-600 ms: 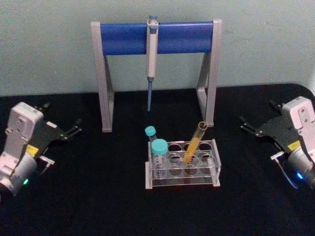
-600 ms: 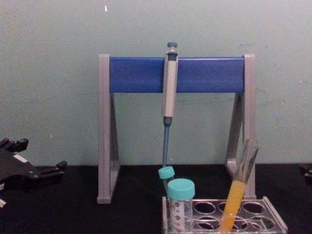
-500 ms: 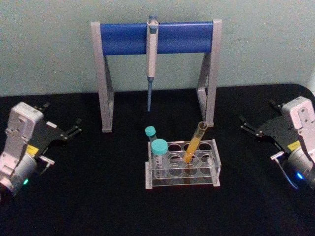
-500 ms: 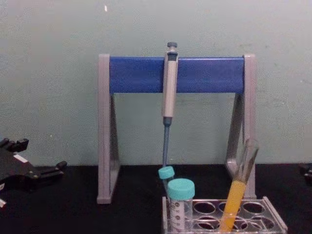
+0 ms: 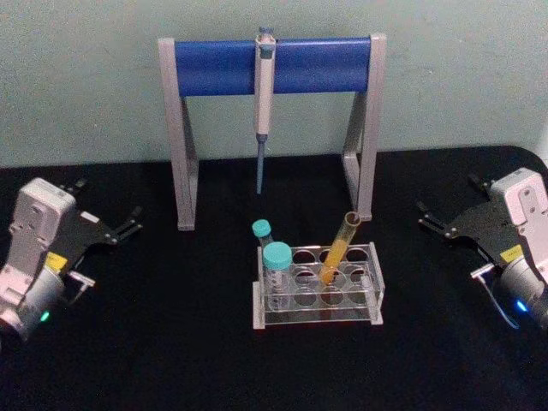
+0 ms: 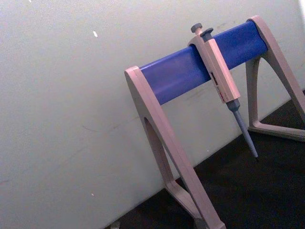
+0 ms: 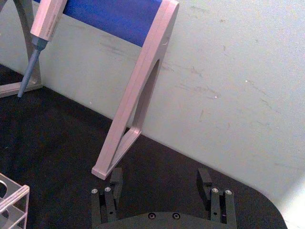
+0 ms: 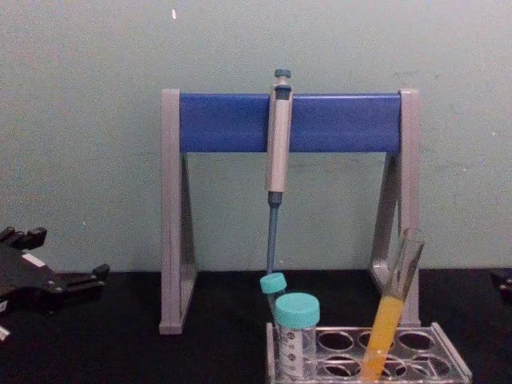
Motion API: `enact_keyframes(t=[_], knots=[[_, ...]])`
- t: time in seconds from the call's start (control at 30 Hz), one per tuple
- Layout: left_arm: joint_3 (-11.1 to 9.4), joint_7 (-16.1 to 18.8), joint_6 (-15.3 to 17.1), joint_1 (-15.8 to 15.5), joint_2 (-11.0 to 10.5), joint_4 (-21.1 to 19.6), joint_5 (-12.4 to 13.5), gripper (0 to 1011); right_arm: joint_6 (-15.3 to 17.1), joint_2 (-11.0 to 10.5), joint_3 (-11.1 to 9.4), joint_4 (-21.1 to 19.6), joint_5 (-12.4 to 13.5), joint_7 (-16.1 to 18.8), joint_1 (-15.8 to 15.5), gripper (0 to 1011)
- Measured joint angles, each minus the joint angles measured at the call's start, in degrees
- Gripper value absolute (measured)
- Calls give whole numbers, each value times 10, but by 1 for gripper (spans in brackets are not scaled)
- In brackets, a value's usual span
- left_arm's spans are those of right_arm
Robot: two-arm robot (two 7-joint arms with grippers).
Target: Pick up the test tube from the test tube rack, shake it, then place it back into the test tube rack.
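The test tube [image 5: 339,248] stands in the test tube rack [image 5: 318,318], its foot in a hole just right of the rack's middle. It is tilted, its open mouth leaning toward 1 o'clock in the head view, and orange-yellow liquid fills its lower half. No finger touches it.

The right gripper [image 5: 447,193] hovers well apart at the rack's 3 o'clock, over the black table [image 5: 197,342], its fingers [image 7: 116,177] spread wide with nothing between them. The left gripper [image 5: 107,199] hangs well apart at 9 o'clock, fingers also spread and empty.

At the rack's 9 o'clock end stand a wide teal-capped tube [image 5: 276,272] and, just behind it, a thin teal-capped tube [image 5: 262,229]. Both are between the left gripper and the test tube.

At 12 o'clock, beyond the rack, the pipette stand [image 5: 214,67] carries a pipette [image 5: 264,86] on its blue bar. Its right leg stands near the test tube's mouth.
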State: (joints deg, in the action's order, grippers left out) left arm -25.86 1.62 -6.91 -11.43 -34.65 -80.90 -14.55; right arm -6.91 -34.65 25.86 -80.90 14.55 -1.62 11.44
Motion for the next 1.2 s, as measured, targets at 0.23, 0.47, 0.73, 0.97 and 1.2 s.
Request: enact_keyframes(t=[0.23,0.47,0.73,0.97,1.2], knots=[[0,0,0,0,0,0,0,1001,0,0,0,0,0,0,0,1000],[0,0,0,0,0,0,0,1001,0,0,0,0,0,0,0,1000],[0,0,0,0,0,0,0,1002,0,0,0,0,0,0,0,1000],[0,0,0,0,0,0,0,1001,0,0,0,0,0,0,0,1000],[0,0,0,0,0,0,0,1001,0,0,0,0,0,0,0,1000]])
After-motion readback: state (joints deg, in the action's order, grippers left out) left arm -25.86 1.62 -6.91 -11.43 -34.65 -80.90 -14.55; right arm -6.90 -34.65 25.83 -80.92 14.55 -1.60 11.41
